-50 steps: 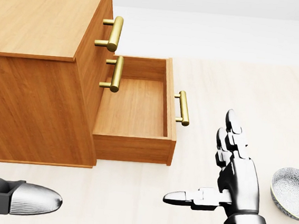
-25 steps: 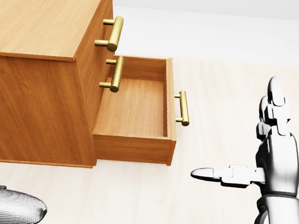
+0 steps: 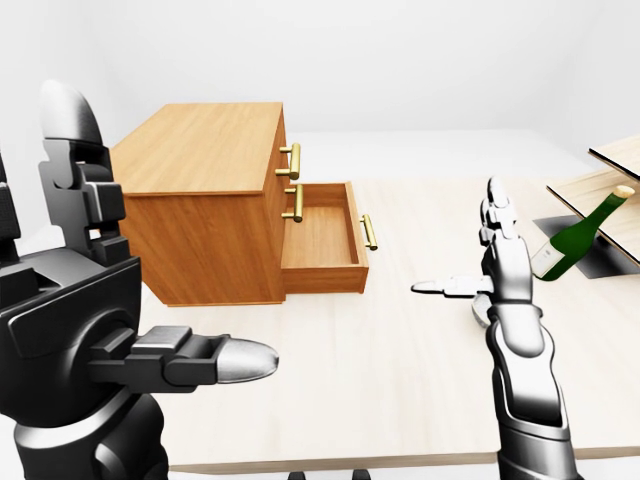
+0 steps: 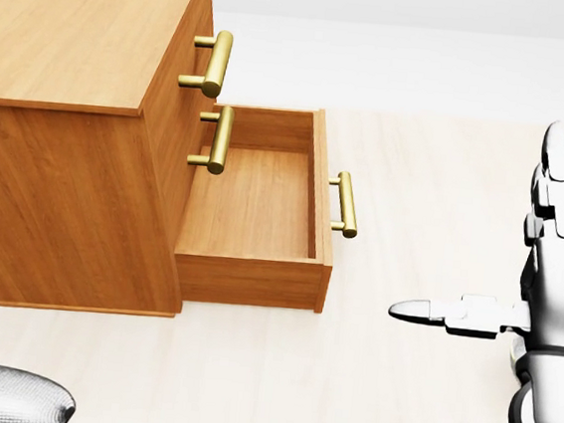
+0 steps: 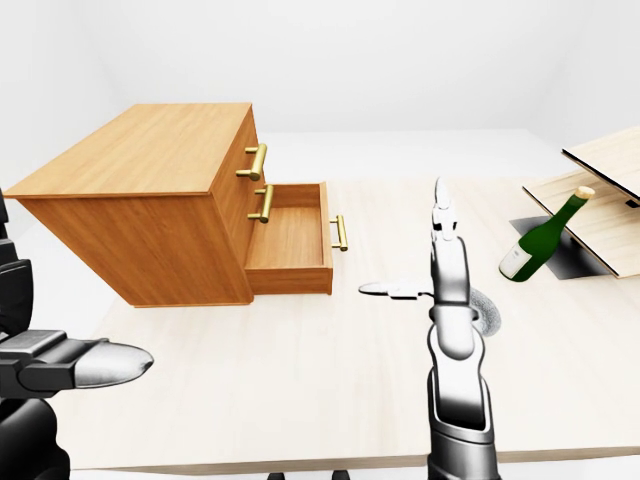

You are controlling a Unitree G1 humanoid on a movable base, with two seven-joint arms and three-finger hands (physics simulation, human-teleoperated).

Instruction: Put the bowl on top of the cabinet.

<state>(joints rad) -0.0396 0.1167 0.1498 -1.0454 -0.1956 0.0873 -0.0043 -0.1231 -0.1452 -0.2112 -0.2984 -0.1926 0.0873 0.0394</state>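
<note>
The wooden cabinet [image 3: 205, 150] stands at the left of the table, its flat top bare and its lower drawer [image 3: 322, 235] pulled out. The patterned bowl [image 5: 487, 312] rests on the table right of the drawer, mostly hidden behind my right hand [image 5: 400, 238]. Only a sliver of its rim shows; the head view hides it almost fully. That hand is open, fingers upright and thumb [image 4: 422, 311] pointing left, just above the bowl. My left hand [image 3: 165, 240] is open near the view's left, holding nothing.
A green wine bottle [image 5: 545, 235] leans against a wooden board structure [image 5: 600, 190] at the far right. The table's near edge [image 5: 300, 455] runs along the bottom. Brass handles [image 4: 214, 63] stick out from the drawers.
In the head view my right hand has swung further right and now covers most of the bowl. The left hand has dropped lower into the bottom left corner.
</note>
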